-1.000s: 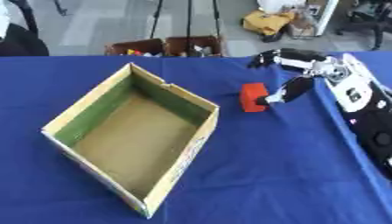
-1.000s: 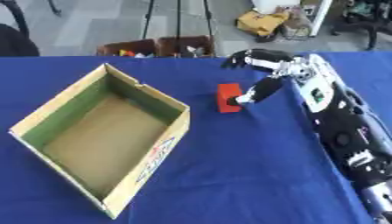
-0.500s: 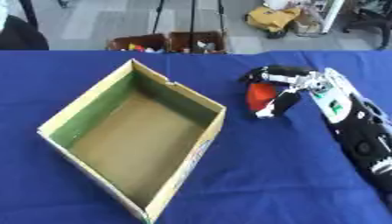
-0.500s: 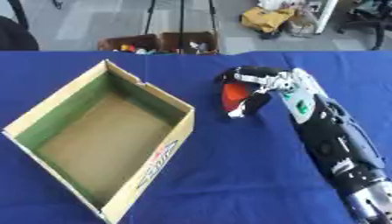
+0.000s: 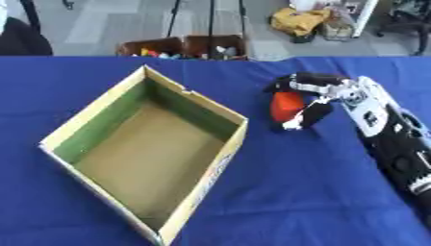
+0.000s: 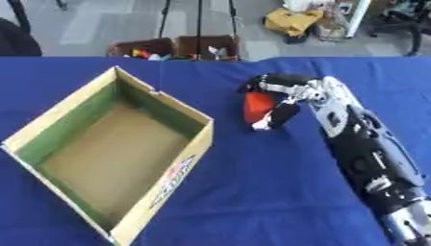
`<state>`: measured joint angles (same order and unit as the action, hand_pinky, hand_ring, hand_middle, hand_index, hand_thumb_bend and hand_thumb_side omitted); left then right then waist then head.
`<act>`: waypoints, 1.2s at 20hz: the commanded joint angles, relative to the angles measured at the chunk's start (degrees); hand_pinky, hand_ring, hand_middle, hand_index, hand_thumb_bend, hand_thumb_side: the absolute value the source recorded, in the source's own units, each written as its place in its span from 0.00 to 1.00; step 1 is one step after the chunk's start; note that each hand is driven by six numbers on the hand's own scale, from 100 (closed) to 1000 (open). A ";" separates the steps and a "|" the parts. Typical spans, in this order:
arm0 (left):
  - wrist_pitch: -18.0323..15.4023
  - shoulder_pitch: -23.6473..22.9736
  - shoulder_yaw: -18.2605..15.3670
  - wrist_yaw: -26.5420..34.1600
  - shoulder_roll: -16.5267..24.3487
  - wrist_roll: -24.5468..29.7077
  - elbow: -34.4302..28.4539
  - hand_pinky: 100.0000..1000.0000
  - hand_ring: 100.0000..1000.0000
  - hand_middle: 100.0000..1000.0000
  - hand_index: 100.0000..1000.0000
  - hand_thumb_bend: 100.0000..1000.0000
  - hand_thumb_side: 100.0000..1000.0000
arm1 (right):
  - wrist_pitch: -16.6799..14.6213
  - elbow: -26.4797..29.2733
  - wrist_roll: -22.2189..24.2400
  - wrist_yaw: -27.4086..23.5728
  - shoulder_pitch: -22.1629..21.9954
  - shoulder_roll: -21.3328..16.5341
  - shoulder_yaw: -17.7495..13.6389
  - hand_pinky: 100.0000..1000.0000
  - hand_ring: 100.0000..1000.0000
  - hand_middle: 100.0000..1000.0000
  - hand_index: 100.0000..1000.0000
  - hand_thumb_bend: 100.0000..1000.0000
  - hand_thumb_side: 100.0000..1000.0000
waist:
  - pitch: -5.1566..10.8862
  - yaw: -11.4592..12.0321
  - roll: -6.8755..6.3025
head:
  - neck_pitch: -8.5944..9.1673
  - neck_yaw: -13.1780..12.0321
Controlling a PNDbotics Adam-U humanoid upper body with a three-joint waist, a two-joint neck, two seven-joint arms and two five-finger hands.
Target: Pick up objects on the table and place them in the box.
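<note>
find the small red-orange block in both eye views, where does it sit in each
Left eye view: the small red-orange block sits right of centre, upper half, inside the curled right hand.
Right eye view: just right of centre, upper half.
Shared landmark: the open cardboard box, whose near corner lies left of the block.

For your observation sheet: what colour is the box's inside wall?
Green, on the box inner walls; its floor is brown. Clearest in the left eye view.

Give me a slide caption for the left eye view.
Robot's right hand curls around a red object beside the open cardboard box.
</note>
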<state>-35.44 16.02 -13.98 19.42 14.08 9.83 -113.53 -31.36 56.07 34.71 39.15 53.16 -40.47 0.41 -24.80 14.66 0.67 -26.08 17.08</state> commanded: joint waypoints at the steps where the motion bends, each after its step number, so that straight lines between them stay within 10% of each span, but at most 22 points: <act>1: 0.06 0.36 -0.07 -0.19 0.89 0.01 -1.06 0.42 0.65 0.81 0.88 0.00 0.81 | -3.54 1.06 3.59 -0.89 0.02 -2.93 -0.05 0.83 0.86 0.85 0.93 0.38 0.38 | 0.43 0.00 0.83 | 0.75 0.07; 24: 0.25 -1.00 -0.16 0.98 2.44 -0.75 -1.06 0.43 0.65 0.80 0.88 0.00 0.80 | -3.40 6.84 3.19 -8.22 -1.01 -6.54 0.13 0.83 0.85 0.86 0.93 0.39 0.44 | 3.49 -1.61 0.25 | 1.53 2.11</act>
<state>-35.06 14.88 -13.98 20.20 14.84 9.23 -113.53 -31.52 61.82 34.55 31.63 51.39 -44.62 0.76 -23.81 13.08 0.67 -25.53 18.94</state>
